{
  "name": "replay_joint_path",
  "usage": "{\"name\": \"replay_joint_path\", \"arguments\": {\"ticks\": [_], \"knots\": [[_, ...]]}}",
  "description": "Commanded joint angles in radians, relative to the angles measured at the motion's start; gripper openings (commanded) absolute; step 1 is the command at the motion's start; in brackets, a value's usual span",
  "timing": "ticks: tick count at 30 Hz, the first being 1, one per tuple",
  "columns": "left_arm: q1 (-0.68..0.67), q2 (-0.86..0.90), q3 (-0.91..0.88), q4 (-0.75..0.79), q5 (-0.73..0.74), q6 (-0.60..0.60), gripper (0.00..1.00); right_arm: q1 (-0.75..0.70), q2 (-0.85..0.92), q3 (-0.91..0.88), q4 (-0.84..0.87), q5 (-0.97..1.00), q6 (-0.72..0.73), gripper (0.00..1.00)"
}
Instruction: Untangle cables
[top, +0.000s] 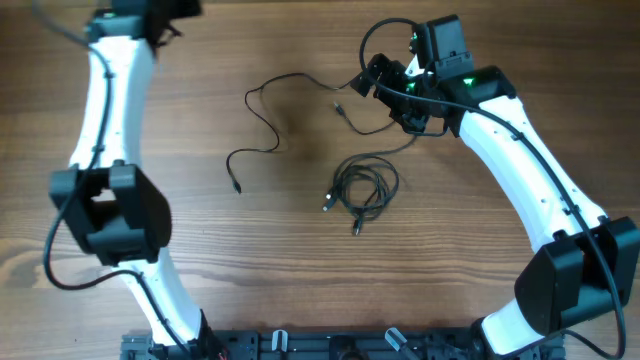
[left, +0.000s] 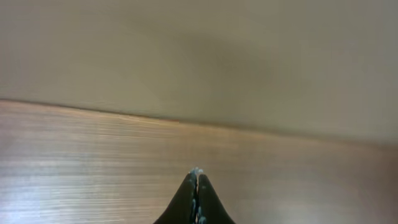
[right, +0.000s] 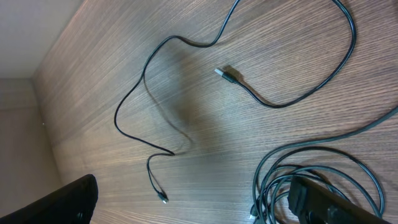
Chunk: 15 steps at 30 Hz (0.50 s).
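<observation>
Left tool (left: 196, 173) closed over wood-grain table (left: 93, 162); beige wall (left: 199, 56).

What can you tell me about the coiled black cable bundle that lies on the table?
The coiled cable bundle is thin black cord, wound in several loose, roughly round loops. It lies flat on the wooden table, right of the centre in the overhead view. Two small plug ends with light tips stick out at its lower left. One strand leaves the coil toward the upper right, and I cannot follow its far end. As far as the views show, only the table touches it.
</observation>
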Motion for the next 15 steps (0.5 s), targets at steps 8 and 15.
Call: {"name": "replay_joint_path", "arguments": {"ticks": [8,15], "knots": [[-0.059,0.059,-0.003,-0.357,-0.098,0.075,0.82,0.004,-0.014,0.001,0.01,-0.009,-0.019,1.0],[-0.201,0.249,-0.003,-0.402,-0.185,0.121,0.8,0.004,-0.014,0.001,-0.041,-0.009,-0.021,1.0]]}}
